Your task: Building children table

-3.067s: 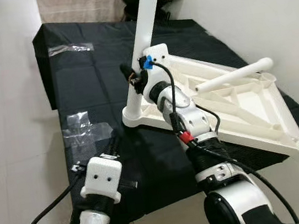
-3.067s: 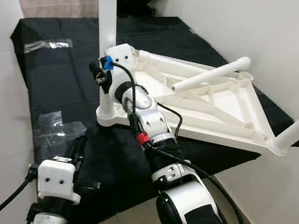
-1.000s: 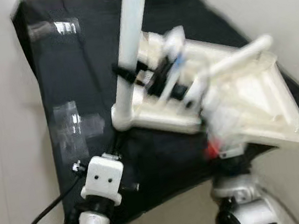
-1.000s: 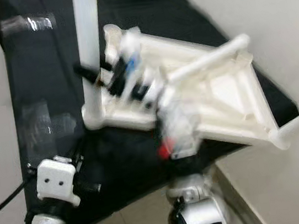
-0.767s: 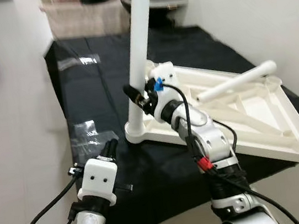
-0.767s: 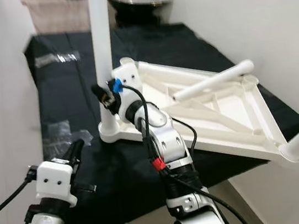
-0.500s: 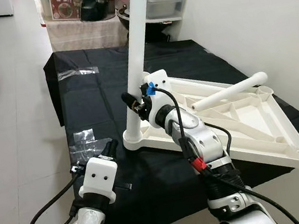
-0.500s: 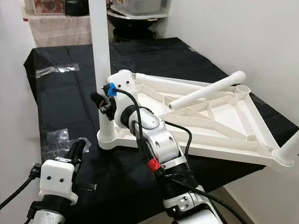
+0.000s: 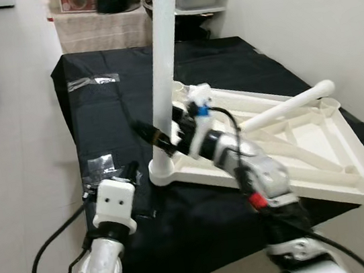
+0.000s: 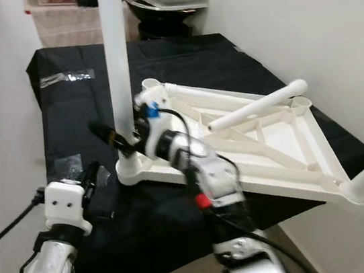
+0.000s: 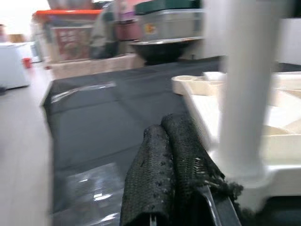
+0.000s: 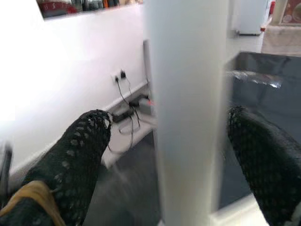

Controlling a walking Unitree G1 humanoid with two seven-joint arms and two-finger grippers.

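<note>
The seated upright table leg (image 9: 161, 58)

Right gripper (image 12: 171, 141), fingers apart around the leg; left gripper (image 11: 169, 160) clenched empty at seven o'clock. The leg stands vertical in the tabletop (image 9: 318, 138) corner socket.

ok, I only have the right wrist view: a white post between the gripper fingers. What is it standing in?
Observer: That is a table leg, upright in a corner socket of a white table top that lies upside down on a black cloth.
Operator: How high on the leg is the gripper?
Observer: Low. The right gripper straddles the leg just above the socket, fingers open.
Operator: And the left arm?
Observer: The left gripper is shut, over the cloth near that same corner, beside some clear tape.
</note>
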